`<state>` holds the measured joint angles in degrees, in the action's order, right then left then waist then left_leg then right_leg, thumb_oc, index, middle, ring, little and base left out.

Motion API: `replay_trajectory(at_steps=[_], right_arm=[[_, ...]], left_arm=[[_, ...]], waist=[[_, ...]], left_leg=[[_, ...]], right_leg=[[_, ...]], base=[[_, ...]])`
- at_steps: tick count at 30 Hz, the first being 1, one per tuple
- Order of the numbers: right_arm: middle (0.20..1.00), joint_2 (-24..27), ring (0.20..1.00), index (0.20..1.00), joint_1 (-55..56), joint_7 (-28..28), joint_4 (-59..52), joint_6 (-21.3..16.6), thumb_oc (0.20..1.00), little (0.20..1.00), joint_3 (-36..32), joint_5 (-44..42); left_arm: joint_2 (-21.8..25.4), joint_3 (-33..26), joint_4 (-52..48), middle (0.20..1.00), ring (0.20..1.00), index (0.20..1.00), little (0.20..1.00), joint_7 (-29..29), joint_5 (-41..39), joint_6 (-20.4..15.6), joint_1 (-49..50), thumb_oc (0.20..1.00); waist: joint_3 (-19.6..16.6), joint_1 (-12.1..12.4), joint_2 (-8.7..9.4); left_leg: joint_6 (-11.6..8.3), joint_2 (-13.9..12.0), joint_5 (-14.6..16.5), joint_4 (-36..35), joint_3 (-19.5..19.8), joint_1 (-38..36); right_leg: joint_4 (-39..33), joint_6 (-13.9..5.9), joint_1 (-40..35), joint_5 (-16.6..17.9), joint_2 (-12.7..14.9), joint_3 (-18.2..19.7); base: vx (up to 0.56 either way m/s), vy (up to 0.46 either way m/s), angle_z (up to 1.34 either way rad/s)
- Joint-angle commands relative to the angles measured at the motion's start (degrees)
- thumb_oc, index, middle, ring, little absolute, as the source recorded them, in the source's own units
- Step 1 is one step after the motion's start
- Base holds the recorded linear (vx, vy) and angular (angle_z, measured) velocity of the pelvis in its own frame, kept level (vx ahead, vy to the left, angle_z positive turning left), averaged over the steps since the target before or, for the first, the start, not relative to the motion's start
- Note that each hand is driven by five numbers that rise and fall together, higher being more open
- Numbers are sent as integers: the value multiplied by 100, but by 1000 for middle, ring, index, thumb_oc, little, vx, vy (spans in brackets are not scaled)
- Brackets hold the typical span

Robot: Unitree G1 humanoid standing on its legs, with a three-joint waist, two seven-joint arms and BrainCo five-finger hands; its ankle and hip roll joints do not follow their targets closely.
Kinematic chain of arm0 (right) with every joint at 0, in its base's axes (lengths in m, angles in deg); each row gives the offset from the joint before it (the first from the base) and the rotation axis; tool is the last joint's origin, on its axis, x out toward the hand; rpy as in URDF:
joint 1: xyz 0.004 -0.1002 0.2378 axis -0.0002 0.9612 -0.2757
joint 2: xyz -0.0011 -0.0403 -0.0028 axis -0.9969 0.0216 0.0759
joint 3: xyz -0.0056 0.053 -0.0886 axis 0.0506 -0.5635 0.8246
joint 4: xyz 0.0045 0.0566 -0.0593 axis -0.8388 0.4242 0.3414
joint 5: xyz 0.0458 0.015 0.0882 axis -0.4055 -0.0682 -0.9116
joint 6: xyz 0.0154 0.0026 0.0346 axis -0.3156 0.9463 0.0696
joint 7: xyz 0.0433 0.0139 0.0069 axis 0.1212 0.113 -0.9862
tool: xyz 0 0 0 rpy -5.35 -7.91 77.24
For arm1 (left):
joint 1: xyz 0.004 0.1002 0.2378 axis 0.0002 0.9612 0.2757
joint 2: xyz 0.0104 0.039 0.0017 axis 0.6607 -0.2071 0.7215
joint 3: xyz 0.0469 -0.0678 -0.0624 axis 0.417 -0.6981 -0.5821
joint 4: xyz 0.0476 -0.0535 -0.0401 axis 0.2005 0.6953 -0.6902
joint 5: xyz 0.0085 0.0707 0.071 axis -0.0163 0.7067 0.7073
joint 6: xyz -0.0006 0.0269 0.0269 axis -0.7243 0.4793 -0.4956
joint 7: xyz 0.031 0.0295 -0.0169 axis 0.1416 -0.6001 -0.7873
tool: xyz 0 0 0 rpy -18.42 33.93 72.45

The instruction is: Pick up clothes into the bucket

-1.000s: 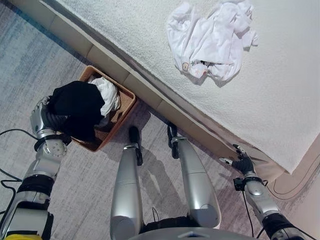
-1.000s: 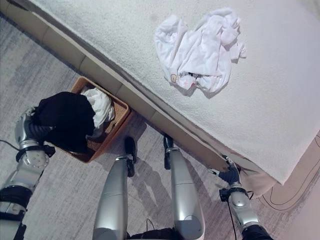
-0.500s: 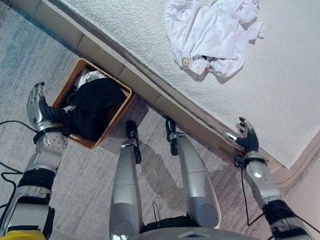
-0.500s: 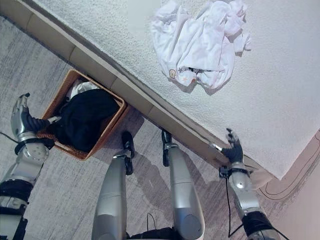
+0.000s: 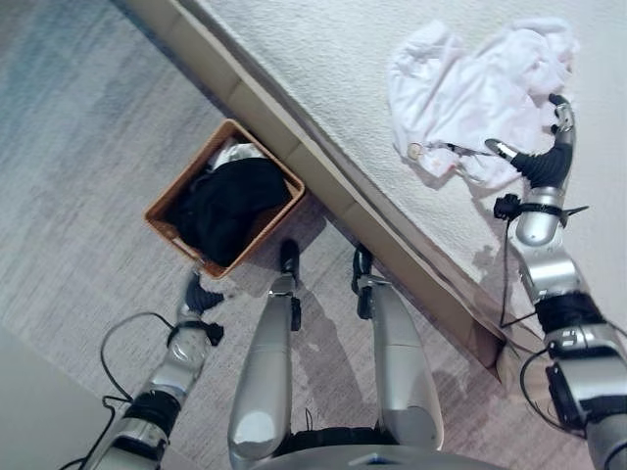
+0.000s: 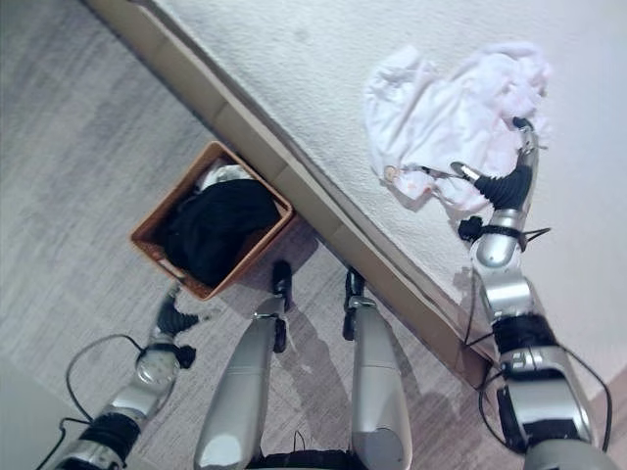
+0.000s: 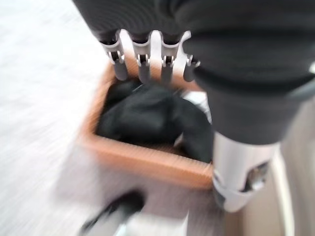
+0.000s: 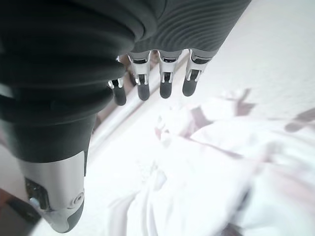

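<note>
A brown wicker basket [image 5: 162, 209] stands on the carpet against the bed's side. A black garment [image 5: 227, 201] fills it, with a bit of white cloth [image 5: 233, 154] at its far corner. A crumpled white garment [image 5: 460, 93] lies on the bed. My right hand [image 5: 542, 162] hovers over that garment's near right edge, open, with the thumb spread; its fingers [image 8: 166, 81] hang just above the white garment [image 8: 221, 162]. My left hand [image 5: 201, 294] is in the air in front of the basket, open and empty, its fingers [image 7: 143, 66] pointing at the black garment [image 7: 147, 115].
The bed has a cream textured cover [image 5: 323, 59]. Its beige padded side [image 5: 323, 186] runs diagonally from upper left to lower right. Grey carpet [image 5: 78, 147] spreads left of the basket.
The camera has shifted. My right hand rose from the bed's side to above the white garment. My left hand moved away from the basket's rim, leaving the black garment in the basket.
</note>
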<state>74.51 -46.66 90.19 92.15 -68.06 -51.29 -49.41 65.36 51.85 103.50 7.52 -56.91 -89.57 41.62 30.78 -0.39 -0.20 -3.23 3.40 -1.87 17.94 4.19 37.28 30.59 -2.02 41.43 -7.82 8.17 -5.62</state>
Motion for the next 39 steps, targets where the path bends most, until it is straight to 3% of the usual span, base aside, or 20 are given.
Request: replay_trajectory(at_steps=[1, 7, 8, 9, 10, 11, 12, 15, 16, 19, 23, 24, 25, 26, 29, 34, 39], right_arm=[[1000, 637, 1000, 1000, -331, 11, 440, 124, 1000, 1000, 28, -363], [1000, 850, 1000, 1000, -896, -171, 2016, 402, 1000, 1000, 456, -540], [1000, 811, 1000, 1000, -930, -279, 2404, 502, 1000, 1000, 526, -613], [1000, 814, 1000, 1000, -950, -279, 2411, 496, 1000, 1000, 525, -619], [1000, 793, 1000, 1000, -956, -365, 2546, 544, 1000, 1000, 580, -613], [1000, 774, 1000, 1000, -952, -507, 2666, 587, 1000, 1000, 623, -637], [1000, 751, 1000, 1000, -919, -702, 2742, 638, 1000, 1000, 731, -627], [1000, 809, 1000, 1000, -765, -1637, 2916, 740, 1000, 1000, 917, -851], [617, 807, 617, 617, -698, -1964, 2947, 759, 617, 617, 985, -836], [200, 811, 200, 200, -651, -2353, 3116, 818, 200, 200, 1101, -693], [200, 844, 200, 200, -835, -2280, 2993, 720, 200, 200, 1354, -474], [200, 911, 200, 200, -889, -2253, 2807, 665, 200, 200, 1457, -393], [200, 907, 200, 200, -872, -2257, 2809, 666, 200, 200, 1471, -391], [200, 1041, 200, 200, -1057, -2148, 2551, 638, 200, 200, 1636, -266], [200, 1193, 200, 200, -1171, -2029, 2310, 601, 200, 200, 1689, -276], [200, 1614, 200, 200, -1270, -1505, 1261, 432, 200, 200, 1423, -529], [200, 2035, 200, 200, -1050, -1326, 363, 259, 200, 200, 998, -798]], left_arm=[[-6, 133, -155, 1000, 1000, 1000, 1000, 374, 92, -142, 416, 1000], [-425, 583, -37, 1000, 1000, 1000, 1000, 409, -427, -108, 579, 1000], [-527, 611, -89, 1000, 1000, 1000, 1000, 381, -700, -117, 612, 1000], [-523, 607, -97, 1000, 1000, 1000, 1000, 379, -701, -120, 602, 1000], [-578, 614, -112, 1000, 1000, 1000, 1000, 371, -833, -121, 627, 1000], [-597, 618, -204, 1000, 1000, 1000, 1000, 377, -967, -119, 611, 1000], [-616, 598, -240, 1000, 1000, 1000, 1000, 418, -1094, -119, 629, 1000], [-610, 459, -424, 1000, 1000, 1000, 1000, 748, -1296, -46, 672, 1000], [-615, 438, -441, 1000, 1000, 1000, 1000, 846, -1282, -19, 687, 1000], [-667, 482, -384, 1000, 1000, 1000, 1000, 1048, -1237, 45, 654, 1000], [-741, 609, -275, 1000, 1000, 1000, 1000, 1063, -1271, 36, 433, 1000], [-750, 646, -322, 1000, 1000, 1000, 1000, 1051, -1290, 17, 343, 1000], [-757, 651, -314, 1000, 1000, 1000, 1000, 1052, -1293, 19, 364, 1000], [-732, 649, -361, 1000, 1000, 1000, 1000, 1017, -1281, 0, 301, 1000], [-725, 651, -354, 1000, 1000, 1000, 1000, 988, -1244, -13, 272, 1000], [-671, 471, -110, 1000, 1000, 1000, 1000, 859, -1170, -28, 264, 1000], [-563, 193, 432, 1000, 1000, 1000, 1000, 806, -1004, 30, 337, 1000]], waist=[[-99, 27, -299], [-99, 217, -547], [-99, 266, -604], [-99, 273, -630], [-99, 298, -640], [-99, 340, -710], [-99, 363, -721], [-99, 435, -809], [-99, 453, -824], [-99, 473, -850], [-99, 433, -785], [-99, 431, -780], [-99, 408, -744], [-99, 386, -693], [-99, 343, -599], [-99, 224, -316], [-203, 152, -54]], left_leg=[[78, 95, 209, 86, 181, 8], [17, 177, -96, -343, 565, -100], [10, 188, 22, -393, 642, -220], [19, 185, -144, -410, 642, -108], [10, 193, -10, -440, 666, -234], [15, 187, -208, -498, 696, -131], [2, 191, -84, -538, 717, -252], [-19, 191, -225, -713, 852, -280], [-22, 183, -274, -773, 886, -303], [-20, 176, -372, -928, 944, -393], [-4, 144, -389, -1032, 911, -515], [12, 115, -522, -1005, 894, -401], [7, 129, -370, -1011, 885, -529], [19, 107, -481, -948, 850, -416], [22, 102, -411, -853, 799, -452], [19, 74, -238, -666, 688, -713], [18, 33, -75, -570, 617, -1180]], right_leg=[[-421, -301, -256, 319, 205, 102], [-249, -249, -291, 162, 374, -283], [-143, -273, -363, -54, 397, -290], [-194, -240, -273, 125, 401, -344], [-125, -275, -357, -65, 405, -311], [-153, -238, -246, 100, 422, -400], [-77, -274, -317, -89, 431, -366], [14, -246, -290, -183, 491, -481], [39, -248, -294, -209, 511, -515], [77, -246, -308, -237, 540, -550], [-30, -277, -386, -178, 502, -504], [-166, -258, -319, 74, 456, -533], [-102, -294, -412, -125, 470, -479], [-254, -272, -371, 127, 411, -473], [-301, -294, -439, 180, 372, -409], [-517, -334, -863, 288, 300, -347], [-791, -371, -1486, 382, 273, -359]], base=[[-13, -130, 44], [-4, -99, 42], [-10, -84, 35], [79, -87, 23], [-86, -11, 24], [72, -91, 23], [-19, -72, 21], [12, -101, 11], [1, -68, 13], [9, -27, 14], [-17, 11, 1], [-4, 6, -3], [-92, 49, -6], [0, 0, 0], [-31, 42, -11], [0, 25, -14], [23, 29, -10]])
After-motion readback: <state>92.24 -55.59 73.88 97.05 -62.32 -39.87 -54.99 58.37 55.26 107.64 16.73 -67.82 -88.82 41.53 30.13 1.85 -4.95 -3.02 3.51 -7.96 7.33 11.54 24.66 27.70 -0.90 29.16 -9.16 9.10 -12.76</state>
